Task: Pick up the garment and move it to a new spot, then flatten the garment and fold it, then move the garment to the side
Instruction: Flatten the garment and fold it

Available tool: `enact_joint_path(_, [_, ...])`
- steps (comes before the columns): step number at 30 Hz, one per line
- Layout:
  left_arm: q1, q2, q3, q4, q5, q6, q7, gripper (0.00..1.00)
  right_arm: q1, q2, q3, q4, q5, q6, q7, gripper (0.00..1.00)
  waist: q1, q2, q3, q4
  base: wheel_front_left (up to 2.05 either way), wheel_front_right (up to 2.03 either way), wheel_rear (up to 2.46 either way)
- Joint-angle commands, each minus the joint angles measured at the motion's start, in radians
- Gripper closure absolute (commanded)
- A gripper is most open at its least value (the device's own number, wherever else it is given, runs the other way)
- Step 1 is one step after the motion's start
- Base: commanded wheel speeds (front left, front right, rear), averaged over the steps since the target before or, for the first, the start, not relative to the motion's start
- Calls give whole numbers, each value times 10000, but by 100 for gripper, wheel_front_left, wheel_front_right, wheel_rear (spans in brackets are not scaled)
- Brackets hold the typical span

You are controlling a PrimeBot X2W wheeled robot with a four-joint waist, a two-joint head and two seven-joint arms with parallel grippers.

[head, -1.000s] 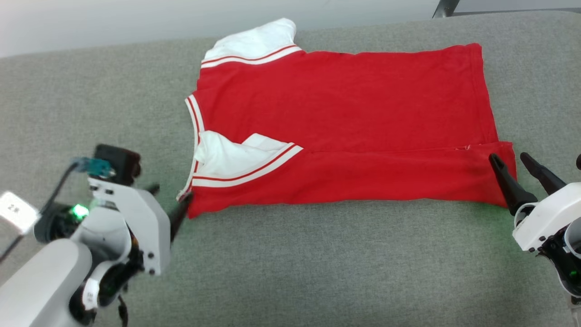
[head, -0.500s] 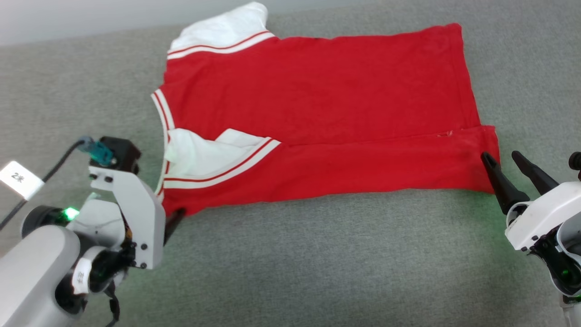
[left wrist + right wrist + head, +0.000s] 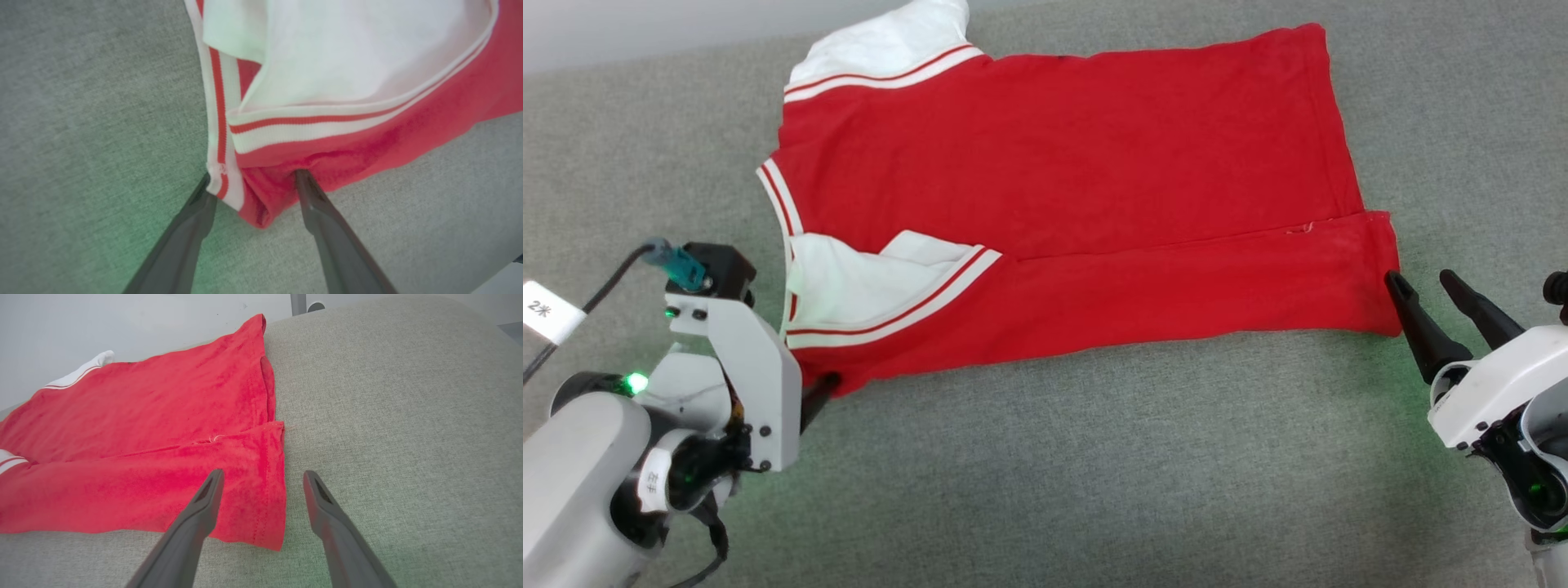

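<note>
Camera shifted; left gripper (image 3: 253, 174) jaws straddle garment (image 3: 1054, 163) corner.

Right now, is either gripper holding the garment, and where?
Nothing held. Left gripper is open around the near collar corner of the garment; right gripper is open at its near hem corner.

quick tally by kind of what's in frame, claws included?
garment, red with white sleeves: 1
claws: 2, left claw and right claw, both open
grey padded surface: 1
total: 4
</note>
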State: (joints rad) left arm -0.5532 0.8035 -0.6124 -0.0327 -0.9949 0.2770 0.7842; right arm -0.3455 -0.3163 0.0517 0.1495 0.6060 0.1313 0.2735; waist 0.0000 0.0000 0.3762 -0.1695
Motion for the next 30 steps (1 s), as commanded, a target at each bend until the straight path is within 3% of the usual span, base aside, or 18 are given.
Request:
enact_joint_path(1, [188,-243,-255,140,-134,-135,80,100,-3,-16,35,14,-35,-12,44,0,0,0,-19,1,0,0,0])
enact_joint_path(9, [204,-324,-330,139,-116,-269,15,100,-44,-386,215,-213,-134,-13,696,0,0,0,-74,149,0,0,0])
enact_joint_path(19, [51,-635,-401,179,-12,-386,-283,100,-802,-1711,1693,7,-1183,-13,3096,0,0,0,92,448,0,0,0])
enact_joint_path(27, [-152,-915,-479,203,94,-497,-475,100,-1444,-1781,2632,1079,-977,-13,4001,0,0,0,360,719,0,0,0])
enact_joint_path(28, [-157,-945,-501,228,106,-524,-483,100,-1452,-1781,2699,1181,-913,-12,4029,50,0,0,376,758,0,0,0])
enact_joint_path(29, [-161,-964,-511,262,93,-564,-519,100,-1456,-1779,2743,1252,-873,-12,4015,78,0,0,390,784,0,0,0])
enact_joint_path(30, [-162,-984,-511,308,86,-584,-556,100,-1467,-1787,2770,1304,-824,-12,3971,100,0,0,399,804,0,0,0])
